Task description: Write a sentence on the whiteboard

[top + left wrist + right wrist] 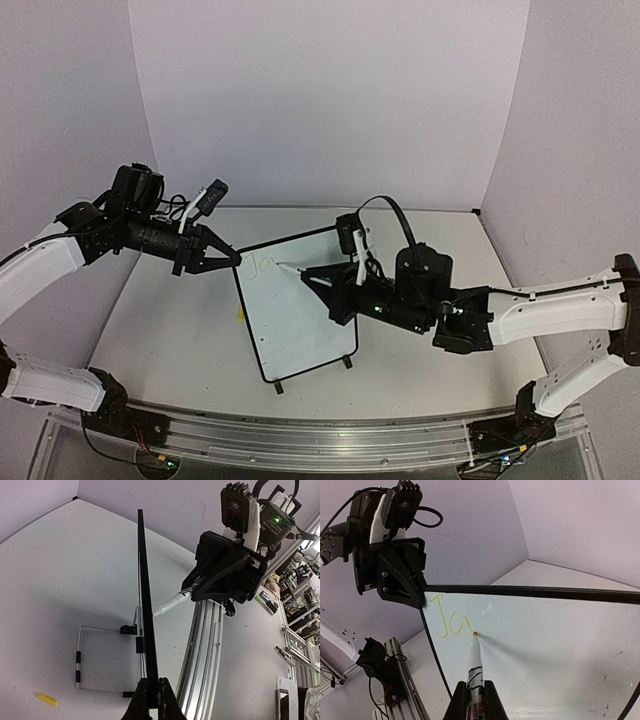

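The whiteboard (298, 312) stands upright mid-table, white with a thin black frame and two black feet. My left gripper (232, 258) is shut on its top left corner; in the left wrist view the jaws (151, 692) pinch the board's black edge (145, 605). My right gripper (318, 280) is shut on a white marker (475, 667) whose tip touches the board face (545, 645). The sentence (451, 622) shows as yellow "Jo" plus a short stroke, near the top left corner. It shows faintly in the top view (262, 263).
A yellow marker cap (47, 699) lies on the table behind the board, also visible in the top view (240, 313). The board's wire stand (82, 655) rests behind it. An aluminium rail (320, 428) runs along the near table edge. Purple walls enclose the table.
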Controlling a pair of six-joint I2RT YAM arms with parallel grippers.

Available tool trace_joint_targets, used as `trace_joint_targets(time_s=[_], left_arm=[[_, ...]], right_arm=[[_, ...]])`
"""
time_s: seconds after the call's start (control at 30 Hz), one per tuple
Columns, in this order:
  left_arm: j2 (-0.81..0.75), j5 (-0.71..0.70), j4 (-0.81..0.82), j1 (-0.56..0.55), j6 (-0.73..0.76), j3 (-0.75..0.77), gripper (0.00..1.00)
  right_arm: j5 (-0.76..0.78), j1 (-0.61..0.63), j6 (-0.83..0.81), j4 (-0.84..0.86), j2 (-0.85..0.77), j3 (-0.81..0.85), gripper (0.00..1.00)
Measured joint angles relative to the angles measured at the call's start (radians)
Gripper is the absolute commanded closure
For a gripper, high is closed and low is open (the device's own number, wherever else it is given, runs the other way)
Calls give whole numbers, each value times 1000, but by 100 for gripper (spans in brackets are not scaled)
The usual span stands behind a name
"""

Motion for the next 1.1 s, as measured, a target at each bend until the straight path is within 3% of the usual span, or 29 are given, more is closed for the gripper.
trace_joint_targets(time_s=[1.1], left_arm=[[0, 3, 0, 0, 0, 0, 100]], right_arm=[[21, -1, -16, -8, -11, -1, 100]])
